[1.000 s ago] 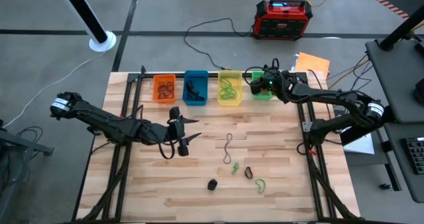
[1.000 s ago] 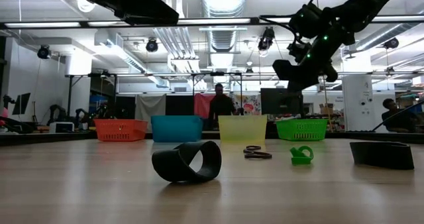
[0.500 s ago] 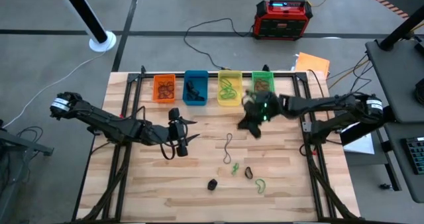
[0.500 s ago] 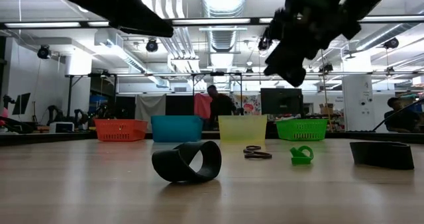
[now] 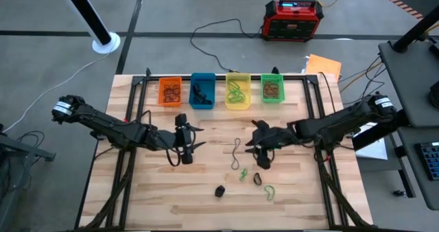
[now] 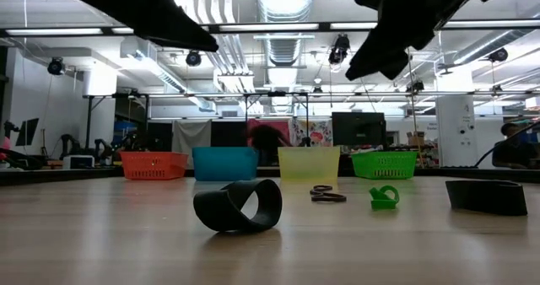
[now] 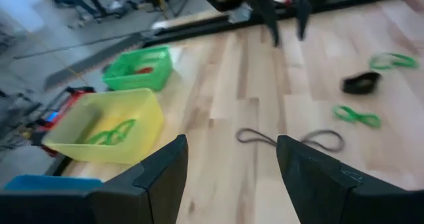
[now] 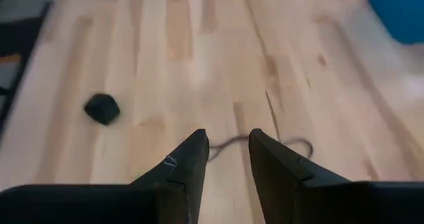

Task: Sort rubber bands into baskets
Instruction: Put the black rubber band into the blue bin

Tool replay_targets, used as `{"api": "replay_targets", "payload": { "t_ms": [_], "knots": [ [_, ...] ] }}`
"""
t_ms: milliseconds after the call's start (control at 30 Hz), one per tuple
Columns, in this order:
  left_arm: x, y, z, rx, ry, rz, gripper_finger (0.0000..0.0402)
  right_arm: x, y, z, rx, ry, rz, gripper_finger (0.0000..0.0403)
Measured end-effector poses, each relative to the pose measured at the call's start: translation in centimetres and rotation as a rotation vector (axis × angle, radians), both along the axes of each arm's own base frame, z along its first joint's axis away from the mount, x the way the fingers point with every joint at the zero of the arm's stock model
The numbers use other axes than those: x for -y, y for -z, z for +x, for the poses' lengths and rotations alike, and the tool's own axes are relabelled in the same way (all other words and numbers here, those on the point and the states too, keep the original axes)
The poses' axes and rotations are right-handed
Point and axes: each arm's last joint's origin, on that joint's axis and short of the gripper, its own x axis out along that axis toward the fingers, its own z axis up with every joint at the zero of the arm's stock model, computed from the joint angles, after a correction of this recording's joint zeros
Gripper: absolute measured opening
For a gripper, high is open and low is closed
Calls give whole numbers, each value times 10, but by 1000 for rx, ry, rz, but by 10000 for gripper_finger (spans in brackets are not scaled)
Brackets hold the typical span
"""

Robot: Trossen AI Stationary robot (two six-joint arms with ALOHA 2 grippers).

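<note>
The desk (image 5: 158, 184) is pale wooden planking with visible grain and seams. Along its upper edge in the high view stand four small rectangular plastic baskets: orange (image 5: 170, 91), blue (image 5: 202, 90), yellow (image 5: 238, 91) and green (image 5: 271, 88), the blue holding wide black bands, the others thin loops. Loose rubber bands lie at lower centre: a long thin brown loop (image 5: 236, 149), a small green one (image 5: 243, 174), a dark ring (image 5: 258, 179), a green loop (image 5: 269, 191) and a black clump (image 5: 219, 190).

The right end effector (image 5: 262, 155), fingers slightly apart and empty, hovers just right of the brown loop, above the dark ring. The left end effector (image 5: 186, 148), fingers spread and empty, sits left of centre, well apart from the bands. Bare planking stretches across the lower left of the frame.
</note>
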Motion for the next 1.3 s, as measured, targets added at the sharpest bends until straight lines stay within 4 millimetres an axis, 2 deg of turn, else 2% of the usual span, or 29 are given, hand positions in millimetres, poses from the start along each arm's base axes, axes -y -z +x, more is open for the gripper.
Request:
{"api": "replay_targets", "payload": {
  "t_ms": [200, 433, 567, 733, 833, 933, 1067, 1200, 1300],
  "knots": [
    [2, 5, -3, -57, 38, 0, 214, -22, 3, 11, -98, 19, -45, 136],
    [2, 8, -5, -95, 39, 11, 214, -50, 1, 46, -311, -9, -99, 168],
    [2, 10, -6, -120, 40, 17, 214, -64, 9, 63, -487, -14, -126, 178],
    [2, 10, -6, -112, 31, -2, 214, -80, 24, 78, -579, -75, -120, 183],
    [2, 10, -6, -109, 23, -17, 214, -88, 34, 77, -620, -101, -132, 180],
    [2, 10, -7, -106, 11, -40, 214, -92, 38, 66, -715, -47, -111, 175],
    [1, 14, -9, -134, -32, -108, 214, -94, 37, 48, -877, 171, -6, 174],
    [1, 18, -12, -164, -68, -148, 214, -96, 31, 42, -927, 502, 204, 185],
    [0, 17, -12, -147, -83, -159, 214, -99, 31, 42, -919, 566, 252, 198]
  ]
}}
